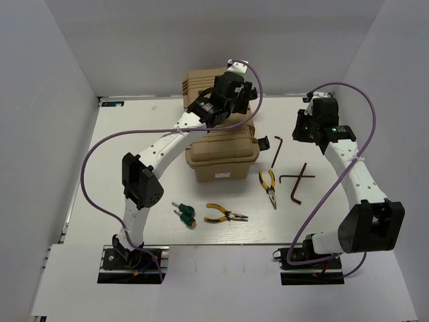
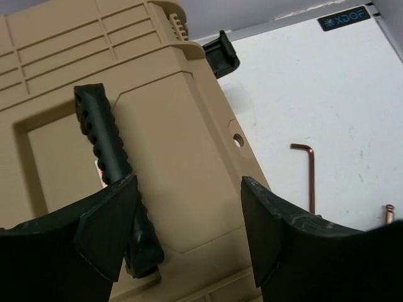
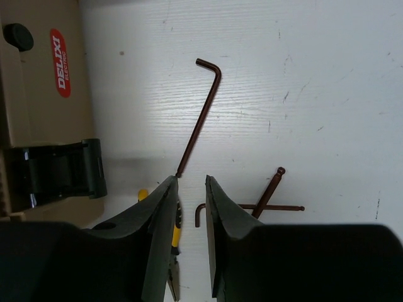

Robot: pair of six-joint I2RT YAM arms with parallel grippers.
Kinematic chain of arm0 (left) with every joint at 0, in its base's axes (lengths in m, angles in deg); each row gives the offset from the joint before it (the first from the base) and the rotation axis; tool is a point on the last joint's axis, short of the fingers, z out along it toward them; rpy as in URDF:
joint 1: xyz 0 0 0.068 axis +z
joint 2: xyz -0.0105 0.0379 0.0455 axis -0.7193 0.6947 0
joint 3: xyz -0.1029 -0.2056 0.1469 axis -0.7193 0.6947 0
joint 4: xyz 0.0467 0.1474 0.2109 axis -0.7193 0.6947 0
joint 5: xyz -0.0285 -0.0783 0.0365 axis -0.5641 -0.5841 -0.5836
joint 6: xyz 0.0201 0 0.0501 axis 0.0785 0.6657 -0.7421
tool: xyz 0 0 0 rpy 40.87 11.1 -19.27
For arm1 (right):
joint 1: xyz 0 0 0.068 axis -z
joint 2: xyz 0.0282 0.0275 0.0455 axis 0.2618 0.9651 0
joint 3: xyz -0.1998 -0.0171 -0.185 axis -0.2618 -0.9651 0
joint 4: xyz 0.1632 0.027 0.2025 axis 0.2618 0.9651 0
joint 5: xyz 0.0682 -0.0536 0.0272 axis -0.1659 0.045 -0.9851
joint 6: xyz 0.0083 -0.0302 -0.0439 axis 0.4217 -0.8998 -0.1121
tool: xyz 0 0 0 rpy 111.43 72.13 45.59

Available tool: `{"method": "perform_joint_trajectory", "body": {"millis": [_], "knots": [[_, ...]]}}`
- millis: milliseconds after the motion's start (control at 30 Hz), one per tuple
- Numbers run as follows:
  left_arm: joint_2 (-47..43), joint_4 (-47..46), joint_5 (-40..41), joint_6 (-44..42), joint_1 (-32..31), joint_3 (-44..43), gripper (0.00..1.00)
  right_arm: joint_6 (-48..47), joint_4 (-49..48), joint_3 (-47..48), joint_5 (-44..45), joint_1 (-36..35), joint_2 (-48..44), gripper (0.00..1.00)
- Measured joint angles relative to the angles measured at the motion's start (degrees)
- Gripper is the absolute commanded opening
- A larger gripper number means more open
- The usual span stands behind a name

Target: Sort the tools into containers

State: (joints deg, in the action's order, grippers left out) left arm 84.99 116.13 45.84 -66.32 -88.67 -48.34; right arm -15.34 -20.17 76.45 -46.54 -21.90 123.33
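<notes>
Nothing is sorted yet and all the tools lie loose on the white table [image 1: 120, 154]. Two stubby green-handled screwdrivers [image 1: 184, 213] and one yellow-and-black pliers [image 1: 224, 215] are seen lower centre. A second pliers [image 1: 269, 188] and a reddish-brown L-shaped hex key [image 1: 276, 151] lie right of the front tan plastic case [image 1: 224, 161], with a crossed pair of hex keys [image 1: 297, 181] further right. The front case lid is seen shut, so opening is judged the step in hand. The rear tan case [image 1: 201, 80] is partly hidden by the left arm. The left gripper [image 2: 189, 239] is held over that case, jaws wide apart and empty, beside the black ribbed carry handle [image 2: 107, 151]. The left arm is stretched up-frame and bent at the elbow. The right gripper [image 3: 191, 211] is pointed down at the table, jaws nearly together with a slim gap and nothing held. It is held well above the table, to the right of the single hex key. The right arm is arched toward the upper right.
</notes>
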Motion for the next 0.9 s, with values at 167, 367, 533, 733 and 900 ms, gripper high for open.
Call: {"method": "perform_joint_trajectory", "body": {"millis": [167, 367, 533, 733, 900], "knots": [[-2.45, -1.6, 4.63, -1.49, -1.03, 4.0, 0.77, 0.13, 0.0, -0.28, -1.07, 0.55, 0.02, 0.32], [-5.25, -2.47, 10.05, -2.43, -1.18, 7.72, 0.77, 0.15, 0.02, -0.9, -2.27, 1.05, 0.02, 0.32], [-4.7, -2.62, 12.63, -2.97, -1.16, 8.57, 0.77, 0.22, 0.04, -1.27, -3.45, 1.38, 0.04, 0.34], [-1.29, -2.54, 14.4, -3.21, -1.18, 7.39, 0.74, 0.76, -0.02, -1.77, -4.46, 2.19, -0.07, 0.34], [2.23, -2.78, 15.5, -3.26, -0.85, 4.85, 0.55, 1.14, 0.0, -2.25, -5.14, 2.67, -0.11, 0.34]]}}
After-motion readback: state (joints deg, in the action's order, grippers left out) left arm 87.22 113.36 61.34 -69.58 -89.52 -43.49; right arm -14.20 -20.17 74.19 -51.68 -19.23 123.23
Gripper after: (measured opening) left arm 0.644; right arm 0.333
